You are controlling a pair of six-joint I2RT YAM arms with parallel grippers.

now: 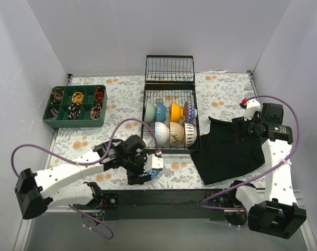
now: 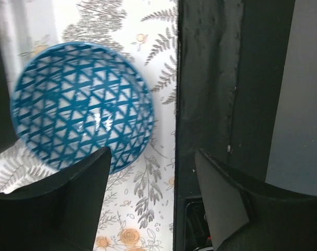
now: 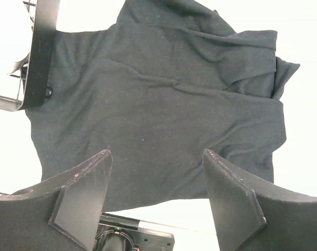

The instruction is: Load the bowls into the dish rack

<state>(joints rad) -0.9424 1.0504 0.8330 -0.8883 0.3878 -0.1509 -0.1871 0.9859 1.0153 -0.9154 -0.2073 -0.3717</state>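
My left pincer (image 2: 153, 154) spread wide, pinching nothing, low over bench (image 1: 122, 97) at near edge. Blue lattice bowl (image 2: 80, 104) lies on floral bench cover beside one finger (image 2: 69, 198), outside gap; contact unclear. Seven other bowls (image 1: 175, 133) stand on edge in dish rack (image 1: 170, 70), two rows, mid-bench. My right pincer (image 3: 157, 152) spread above black cloth (image 3: 158, 89), right of rack.

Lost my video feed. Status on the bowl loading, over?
Left gripper open beside blue lattice bowl, not gripping. Right gripper open above black cloth. Seven bowls in dish rack. Path looks clear.
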